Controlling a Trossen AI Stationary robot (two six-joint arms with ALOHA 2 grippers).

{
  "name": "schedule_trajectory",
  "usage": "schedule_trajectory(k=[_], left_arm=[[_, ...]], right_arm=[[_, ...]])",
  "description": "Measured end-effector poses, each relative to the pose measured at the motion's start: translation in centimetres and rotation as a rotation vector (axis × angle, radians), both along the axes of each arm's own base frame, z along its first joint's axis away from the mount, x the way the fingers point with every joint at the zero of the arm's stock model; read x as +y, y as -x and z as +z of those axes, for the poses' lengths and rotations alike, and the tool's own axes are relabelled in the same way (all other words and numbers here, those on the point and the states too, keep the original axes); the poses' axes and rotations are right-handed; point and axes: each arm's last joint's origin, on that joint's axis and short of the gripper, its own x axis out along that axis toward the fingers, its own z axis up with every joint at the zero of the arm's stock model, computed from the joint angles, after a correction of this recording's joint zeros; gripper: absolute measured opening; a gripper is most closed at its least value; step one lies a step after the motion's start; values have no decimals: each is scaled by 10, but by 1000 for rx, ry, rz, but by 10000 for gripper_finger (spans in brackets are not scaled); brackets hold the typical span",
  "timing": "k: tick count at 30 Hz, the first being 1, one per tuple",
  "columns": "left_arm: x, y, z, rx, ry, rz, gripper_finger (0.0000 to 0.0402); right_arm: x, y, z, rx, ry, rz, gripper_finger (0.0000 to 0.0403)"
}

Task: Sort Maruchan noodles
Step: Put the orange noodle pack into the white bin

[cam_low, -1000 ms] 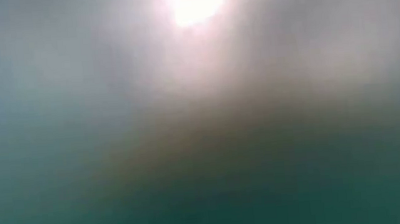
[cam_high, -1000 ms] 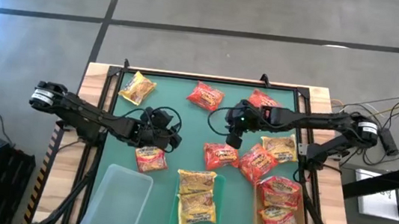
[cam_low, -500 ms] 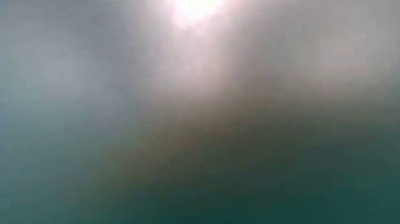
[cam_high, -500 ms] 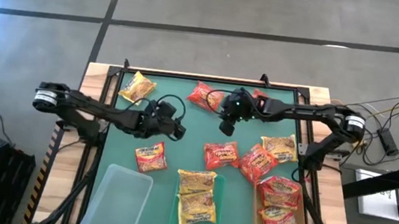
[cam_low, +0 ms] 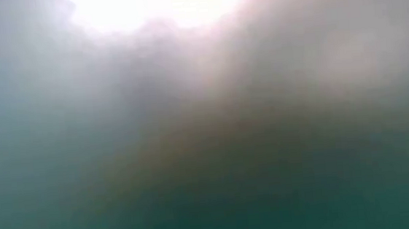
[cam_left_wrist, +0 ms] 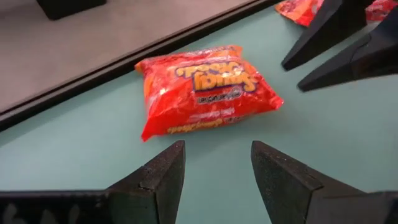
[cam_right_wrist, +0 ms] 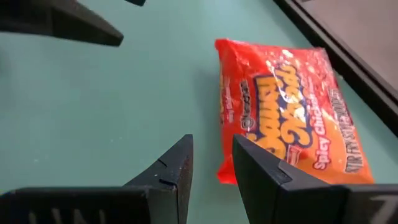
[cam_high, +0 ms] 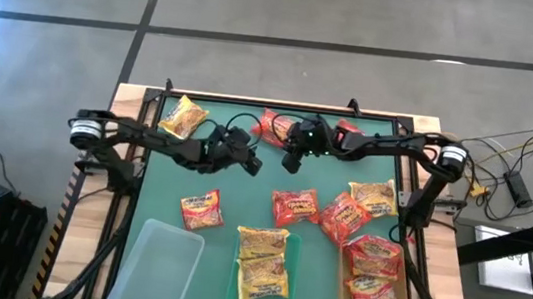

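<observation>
Near the mat's far edge lies a red-orange packet (cam_left_wrist: 205,88), flat on the green mat (cam_left_wrist: 323,143). My left gripper (cam_left_wrist: 214,174) is empty, fingers apart, packet just ahead. My right gripper (cam_right_wrist: 211,168) (narrow gap, also empty) sits beside the same packet.

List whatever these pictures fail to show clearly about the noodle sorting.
- Low view: a blurred haze; no packet, tray or arm can be made out.
- High view: the red packet near the far edge is partly covered by the right gripper; the left gripper sits close by.
- High view: packet labels are too small to read.
- Right wrist view: the orange packet runs behind that arm's fingers.
</observation>
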Motion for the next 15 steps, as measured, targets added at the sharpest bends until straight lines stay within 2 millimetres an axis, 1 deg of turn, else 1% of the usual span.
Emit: schedule_trajectory(k=[4,8,12,15], left_arm=[[6,-9,-4,31,-2,-18,168],[13,-15,-6,48,-12,-15,168],[19,-18,-2,49,-26,-12,168],[22,-16,-1,48,-27,-2,168]], right_arm=[[-5,0,-7,19,-11,-55,100],[-15,1,-14,17,-13,-185,100],[-26,1,-17,-8,-61,-288,100],[-32,-3,-19,-26,-92,-326,100]])
